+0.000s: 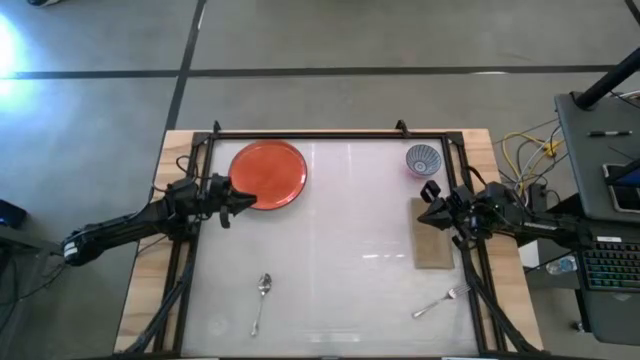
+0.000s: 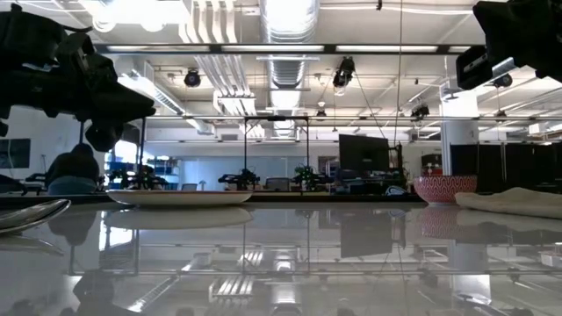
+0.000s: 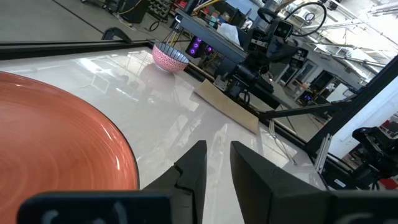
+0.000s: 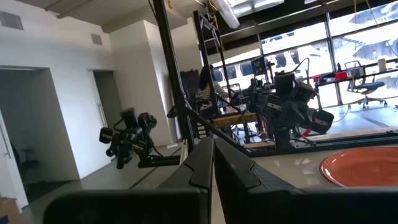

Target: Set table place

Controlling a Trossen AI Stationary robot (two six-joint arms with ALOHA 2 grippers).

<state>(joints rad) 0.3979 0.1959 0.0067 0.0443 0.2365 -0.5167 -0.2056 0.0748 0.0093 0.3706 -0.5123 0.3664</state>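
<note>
On the white table (image 1: 330,260) an orange-red plate (image 1: 268,174) rests on its base at the far left, and it also shows in the left wrist view (image 3: 56,137). A patterned bowl (image 1: 423,159) stands at the far right. A tan napkin (image 1: 431,238) lies flat near the right edge. A spoon (image 1: 262,298) and a fork (image 1: 440,302) lie near the front edge. My left gripper (image 1: 243,200) hovers over the plate's near left rim, its fingers (image 3: 214,165) a little apart and empty. My right gripper (image 1: 432,203) hovers above the napkin's far end, shut and empty (image 4: 212,158).
A black metal frame (image 1: 320,134) runs along the table's edges. A grey desk with a keyboard (image 1: 610,265) and cables stands beyond the right edge. The table's middle between the plate and the napkin is bare. Both arms show high above the table top in the low view.
</note>
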